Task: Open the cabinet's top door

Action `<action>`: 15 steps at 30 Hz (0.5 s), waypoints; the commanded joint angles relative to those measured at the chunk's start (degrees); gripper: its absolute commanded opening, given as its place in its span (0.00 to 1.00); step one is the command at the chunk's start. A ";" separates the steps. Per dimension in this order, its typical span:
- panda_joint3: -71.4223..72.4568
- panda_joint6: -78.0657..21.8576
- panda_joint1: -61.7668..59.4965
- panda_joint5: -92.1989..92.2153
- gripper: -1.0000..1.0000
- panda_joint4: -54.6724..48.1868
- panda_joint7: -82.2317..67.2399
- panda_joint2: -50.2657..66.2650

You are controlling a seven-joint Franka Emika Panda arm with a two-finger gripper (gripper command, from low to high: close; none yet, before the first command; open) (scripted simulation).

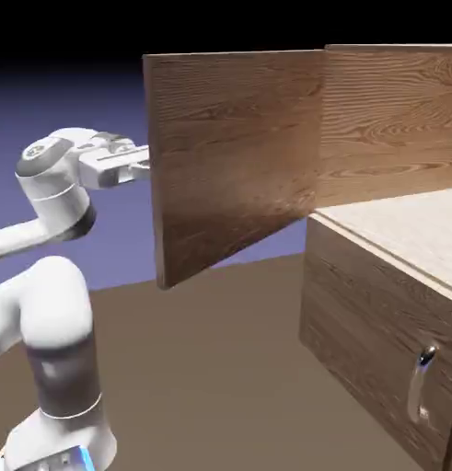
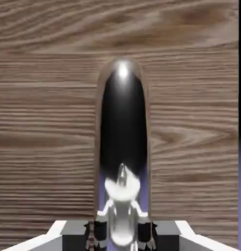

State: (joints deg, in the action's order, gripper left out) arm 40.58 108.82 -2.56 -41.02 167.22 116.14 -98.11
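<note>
Fingers (image 2: 164, 229) closed on the curved silver handle (image 2: 123, 117) of the top door, one tip on each side, at the hand view's 6 o'clock; in the exterior view the top door (image 1: 238, 161) stands swung wide open at 11 o'clock, its edge upright, with the arm (image 1: 59, 304) at 9 o'clock. At 4 o'clock the cabinet's lower panel (image 1: 372, 322) is closed, below the pale shelf (image 1: 404, 230)

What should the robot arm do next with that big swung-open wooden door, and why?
Probably let go: the gripper is closed on the silver handle, yet the top door already stands wide open, with the pale shelf in full view.
</note>
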 commanded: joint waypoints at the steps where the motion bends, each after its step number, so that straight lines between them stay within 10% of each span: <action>1: 2.08 -2.15 -0.61 1.46 0.00 -1.65 0.20 0.71; 15: 21.15 -29.08 -21.00 15.80 0.00 -30.27 0.02 8.55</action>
State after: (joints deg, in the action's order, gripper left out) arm 61.85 79.83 -23.53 -25.17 137.09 116.17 -89.52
